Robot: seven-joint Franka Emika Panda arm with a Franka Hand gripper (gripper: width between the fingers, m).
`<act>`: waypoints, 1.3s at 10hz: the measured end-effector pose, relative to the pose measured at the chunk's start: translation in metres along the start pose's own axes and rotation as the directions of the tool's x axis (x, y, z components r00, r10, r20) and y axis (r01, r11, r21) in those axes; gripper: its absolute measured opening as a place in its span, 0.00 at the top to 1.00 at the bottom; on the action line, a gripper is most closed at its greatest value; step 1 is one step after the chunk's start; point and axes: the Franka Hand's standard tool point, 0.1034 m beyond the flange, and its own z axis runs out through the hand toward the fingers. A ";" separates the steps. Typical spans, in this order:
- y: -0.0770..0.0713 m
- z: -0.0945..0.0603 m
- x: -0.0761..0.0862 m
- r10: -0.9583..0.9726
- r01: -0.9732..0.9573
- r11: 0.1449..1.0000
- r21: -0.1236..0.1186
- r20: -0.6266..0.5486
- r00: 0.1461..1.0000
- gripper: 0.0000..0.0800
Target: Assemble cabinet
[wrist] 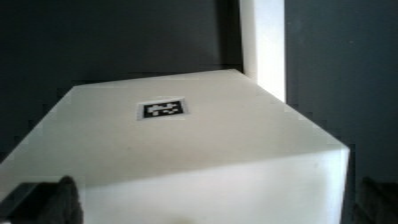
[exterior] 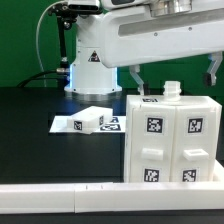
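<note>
The white cabinet body [exterior: 170,140] stands at the exterior view's right. Its two-panelled front bears square tags and a small knob [exterior: 172,90] sits on top. My gripper [exterior: 174,76] hangs just above it, open wide, with one dark finger [exterior: 135,80] at each side of the top. In the wrist view the cabinet [wrist: 178,140] fills much of the lower frame, with one tag [wrist: 164,108] on its upper face. My gripper [wrist: 214,205] straddles it, a dark fingertip [wrist: 43,200] at each lower corner. A loose white tagged piece [exterior: 95,117] lies on the table.
The marker board [exterior: 66,125] lies flat on the black table under the loose piece. A long plain white rail [exterior: 60,196] runs along the front edge. The robot base [exterior: 92,70] stands behind. A bright white strip [wrist: 263,40] shows beyond the cabinet.
</note>
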 end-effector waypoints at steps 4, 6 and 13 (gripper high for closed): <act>0.016 -0.035 -0.032 0.001 -0.002 0.998 -0.056 -0.007 1.000 0.01; 0.023 -0.032 -0.044 0.000 -0.001 0.998 -0.055 -0.008 1.000 0.01; 0.091 -0.025 -0.080 0.179 -0.178 0.976 -0.126 0.002 0.984 0.01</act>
